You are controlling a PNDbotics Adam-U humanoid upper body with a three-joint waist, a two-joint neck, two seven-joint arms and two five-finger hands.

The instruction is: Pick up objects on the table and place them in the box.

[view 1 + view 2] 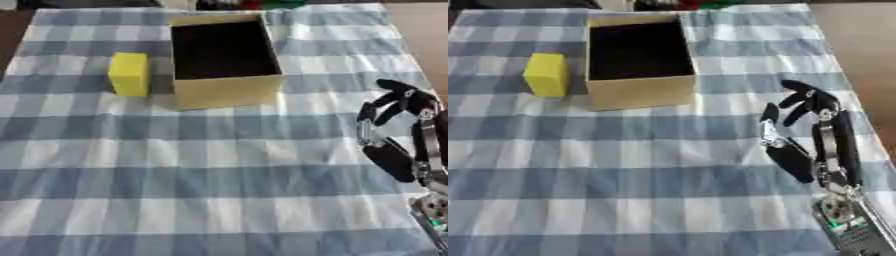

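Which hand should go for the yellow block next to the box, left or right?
Probably the left hand, though the right is the only one in view, empty with curled fingers, at the cloth's right edge. The yellow block sits left of the open box, so the right hand would have to reach past it. The left hand isn't visible.

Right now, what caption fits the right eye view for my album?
Robot's right hand hovers empty beside open cardboard box; yellow block waits.

A blue-and-white checked cloth [219, 150] covers the bench — lightly creased, evenly lit. Bare brown wooden bench top [859, 45] shows along the right side, and blurred red and green shapes [262, 4] sit at the far edge.
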